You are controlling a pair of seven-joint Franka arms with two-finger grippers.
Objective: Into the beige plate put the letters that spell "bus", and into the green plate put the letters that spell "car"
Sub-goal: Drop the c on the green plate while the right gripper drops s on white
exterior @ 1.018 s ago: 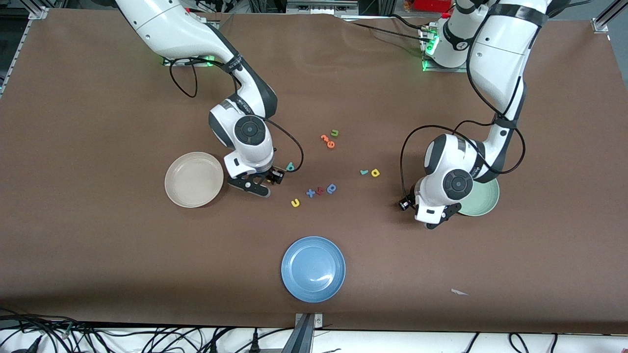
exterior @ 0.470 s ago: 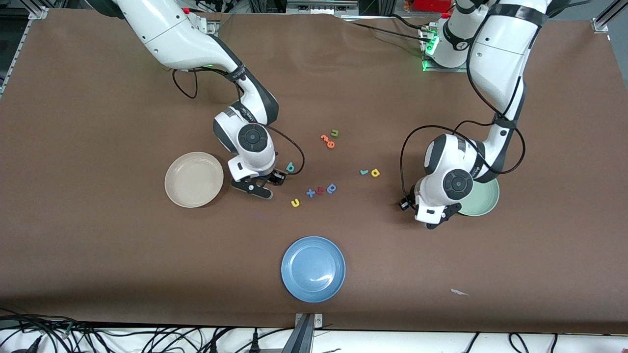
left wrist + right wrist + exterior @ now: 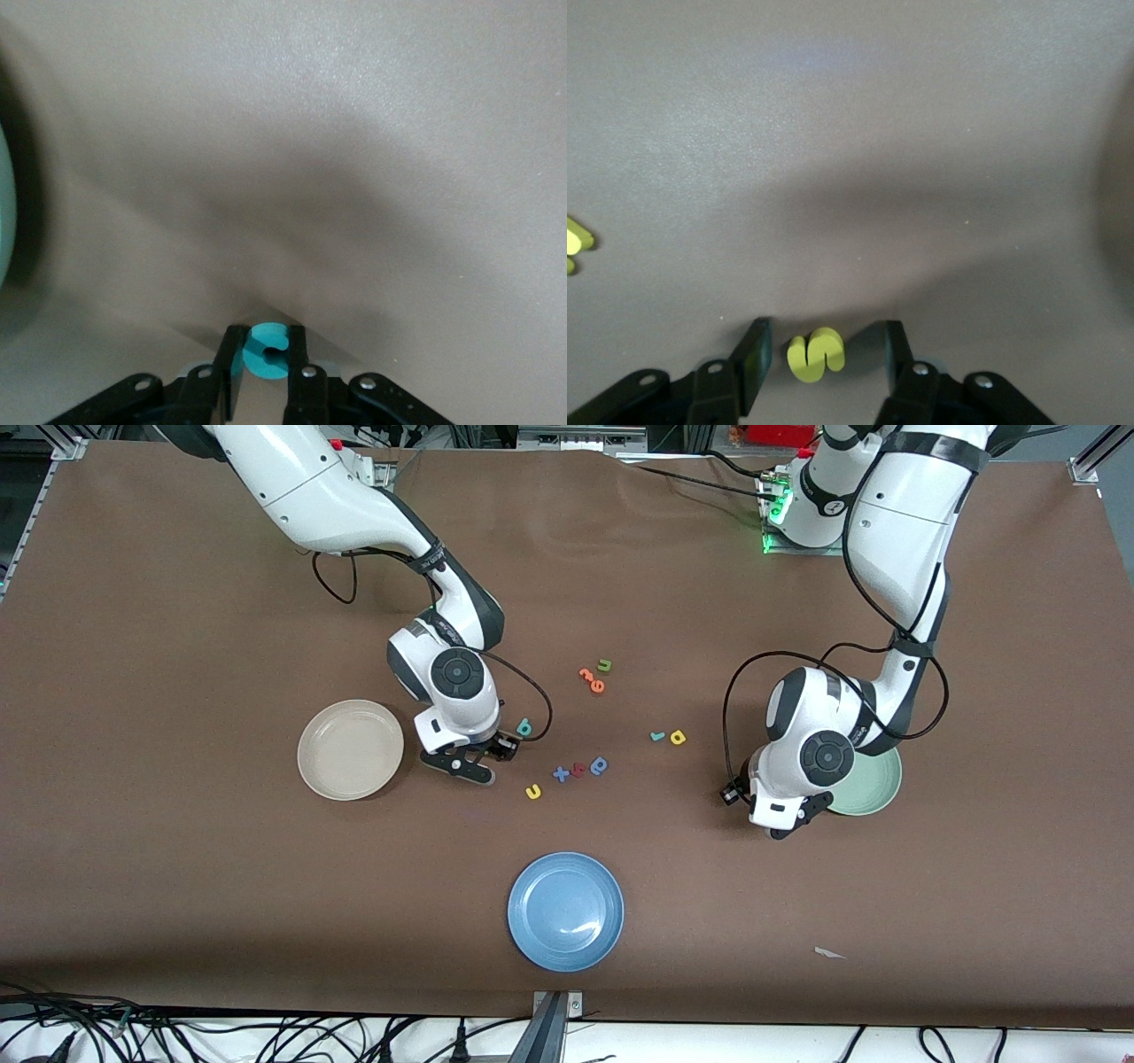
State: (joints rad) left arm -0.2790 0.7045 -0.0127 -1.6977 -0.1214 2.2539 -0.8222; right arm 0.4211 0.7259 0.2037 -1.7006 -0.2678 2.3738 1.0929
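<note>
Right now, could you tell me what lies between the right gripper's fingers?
The yellow "s" lies between the right gripper's open fingers, touching neither, as the right wrist view shows.

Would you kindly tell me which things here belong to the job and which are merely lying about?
Job: teal c in the shut left gripper; yellow s inside the open right gripper; teal b; yellow u; yellow a; teal r; beige plate; green plate.
Lying about: blue plate; green u; orange letters; blue x; red letter; blue a.
</note>
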